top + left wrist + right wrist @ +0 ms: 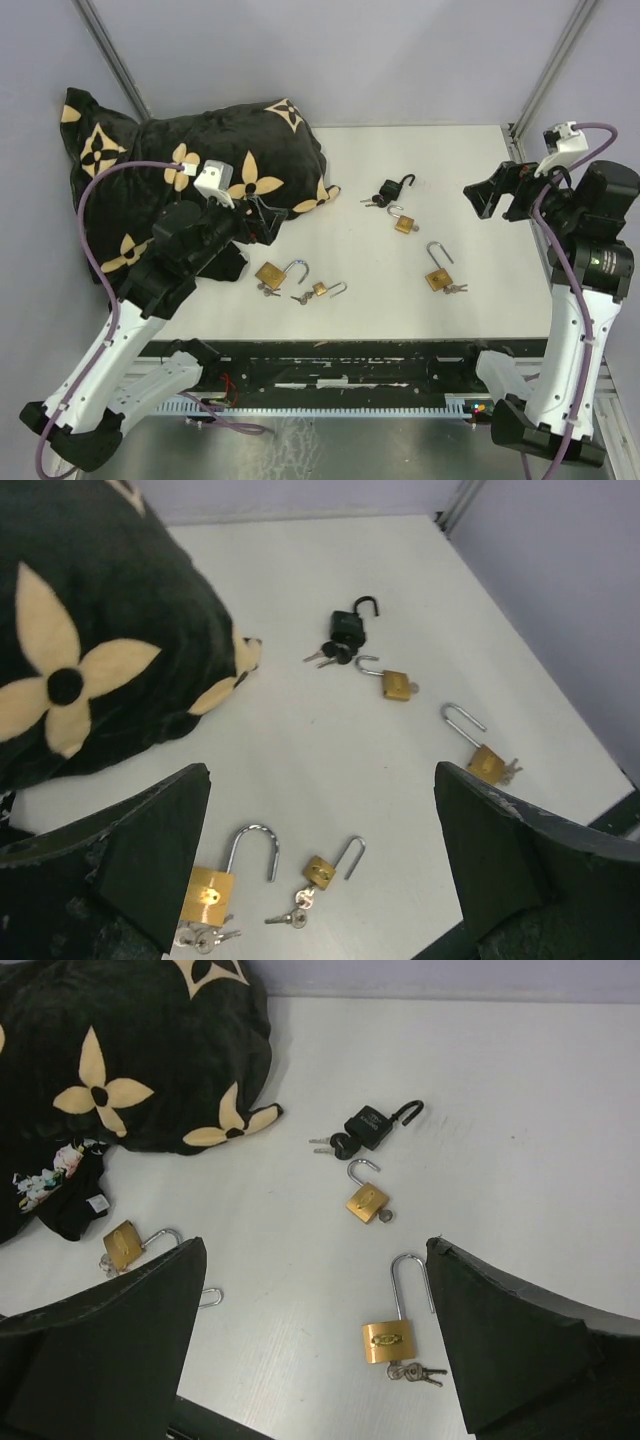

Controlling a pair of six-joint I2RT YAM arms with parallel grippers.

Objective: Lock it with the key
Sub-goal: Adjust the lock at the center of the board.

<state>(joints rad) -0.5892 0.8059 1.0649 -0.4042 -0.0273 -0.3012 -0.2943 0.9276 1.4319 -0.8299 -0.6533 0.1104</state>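
ok so both grippers are up off the table point(380, 310) rn, not touching anything. my left arm is bent fwd over the near-left part, left gripper point(262, 216) point(320, 780) angled down w/ fingers point(150, 860) spread wide, nothing in em. it hangs right by the edge of the black flower blanket point(150, 150). btwn the fingers in the wrist view i see a big brass padlock point(208, 892) w/ a small brass padlock point(320, 868) just beside it, both shackles swung open, keys point(290, 917) bunched at their bottoms. my right arm stands tall at the right edge, right gripper point(488, 196) point(315, 1250) pointing left and down across the table, also spread wide and empty. closest to it is the right brass padlock point(390, 1340) w/ keys, then a little brass padlock point(367, 1200) and a black padlock point(368, 1125) further out, all open. hard bits: keys are tiny so idk if any is actually seated in a keyhole. the big brass one's keys get cut off at the bottom of the left wrist view. from the right wrist the small near-left lock is mostly behind my finger, only a bit of shackle shows. some flowery cloth point(50, 1185) w/ a tag sticks out at the blanket edge, can't tell what it is.
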